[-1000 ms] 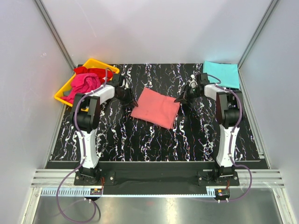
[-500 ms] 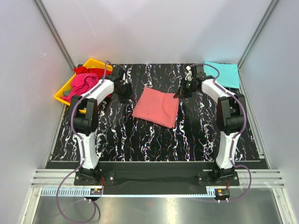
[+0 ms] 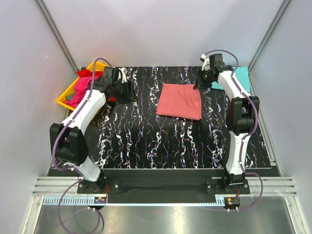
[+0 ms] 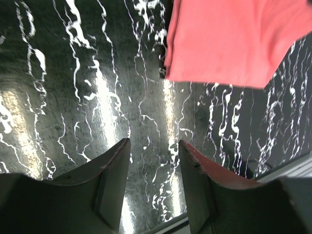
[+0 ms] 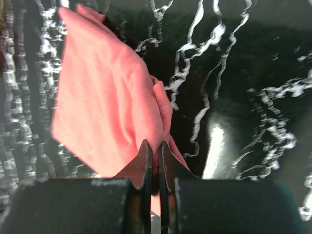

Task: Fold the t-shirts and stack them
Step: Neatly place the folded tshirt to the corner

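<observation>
Right wrist view showed the right gripper (image 5: pixel 153 146) with its fingers pressed together, pinching an edge of the folded salmon-pink t-shirt (image 5: pixel 102 107), which lay on the black marbled table (image 5: pixel 253 73), right of centre toward the far side. The left gripper (image 4: pixel 153 144) hung with its fingers spread and nothing between them, over bare table at the far left, well apart from that shirt. Beyond them, the turquoise t-shirt (image 3: pixel 243 78) lay flat in the far right corner, while the magenta t-shirt (image 3: pixel 80 88) and red t-shirt (image 3: pixel 87 73) sat bunched in the yellow tray (image 3: pixel 62 101) at the far left.
</observation>
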You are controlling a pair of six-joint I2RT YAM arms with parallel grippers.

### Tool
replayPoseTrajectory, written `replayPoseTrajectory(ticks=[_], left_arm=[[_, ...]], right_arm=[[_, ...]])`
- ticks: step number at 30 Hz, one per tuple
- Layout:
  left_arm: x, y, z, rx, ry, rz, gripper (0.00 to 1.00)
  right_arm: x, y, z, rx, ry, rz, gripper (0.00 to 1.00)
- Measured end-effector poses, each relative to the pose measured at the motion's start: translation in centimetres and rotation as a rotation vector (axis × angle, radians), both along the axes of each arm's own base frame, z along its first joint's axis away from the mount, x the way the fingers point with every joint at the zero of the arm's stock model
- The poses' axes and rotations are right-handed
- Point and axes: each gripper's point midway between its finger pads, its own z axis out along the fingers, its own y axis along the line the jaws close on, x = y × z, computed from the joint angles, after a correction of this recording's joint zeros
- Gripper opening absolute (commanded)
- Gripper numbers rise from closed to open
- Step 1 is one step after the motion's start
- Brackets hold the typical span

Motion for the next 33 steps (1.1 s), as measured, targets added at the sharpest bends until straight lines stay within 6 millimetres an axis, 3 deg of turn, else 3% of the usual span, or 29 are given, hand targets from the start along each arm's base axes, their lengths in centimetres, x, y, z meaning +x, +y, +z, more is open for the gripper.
replayPoseTrajectory(ticks=[8, 18, 23, 33], left_arm=[[-1.9, -1.3, -1.8, -0.021, 0.051, -0.084, 0.50], [-2.8, -1.9, -2.4, -0.050, 0.061, -0.143, 0.50], [-3.1, -2.2, -2.3, -0.068, 0.066, -0.161, 0.50], [-3.4, -2.8, -2.4, -0.094, 0.068, -0.186, 0.49]], right_arm=[[0.9, -3.2, -0.6, -0.183, -0.009, 0.019, 0.00], [2.5, -11.4, 2.1, -0.369, -0.078, -0.047, 0.00], [3.2, -14.4, 3.3, -0.449, -0.117, -0.055, 0.00], [5.4, -18.9, 9.5, -0.546, -0.271, -0.139, 0.00]])
